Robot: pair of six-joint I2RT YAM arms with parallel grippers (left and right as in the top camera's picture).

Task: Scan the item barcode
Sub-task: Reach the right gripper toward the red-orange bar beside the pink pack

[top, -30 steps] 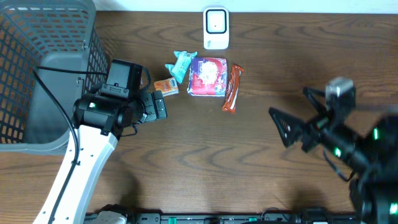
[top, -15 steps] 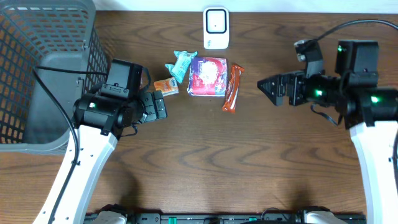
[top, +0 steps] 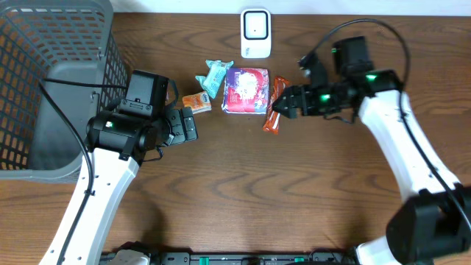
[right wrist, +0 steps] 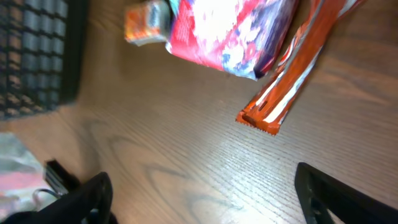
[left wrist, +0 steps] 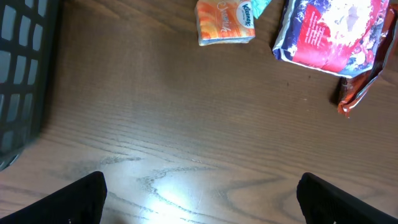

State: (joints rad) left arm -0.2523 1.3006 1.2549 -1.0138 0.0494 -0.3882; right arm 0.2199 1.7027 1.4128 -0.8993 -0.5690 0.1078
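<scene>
My right gripper (top: 280, 105) hangs over the right edge of the orange-red bar wrapper (top: 271, 122) - fingers (right wrist: 87, 199) spread apart, nothing between them, contact not clear. The bar lies flat on the wood table (top: 243, 191), just beside the red-and-blue pouch (top: 246, 90), on its right. Left of the pouch: 1 teal packet (top: 215, 76) and 1 orange tissue pack (top: 196, 102). The white scanner (top: 255, 32) sits behind the group at the far edge. My left gripper (top: 188, 126) - jaws wide, empty - is near the tissue pack. 1 grey basket (top: 44, 88) at far left.
</scene>
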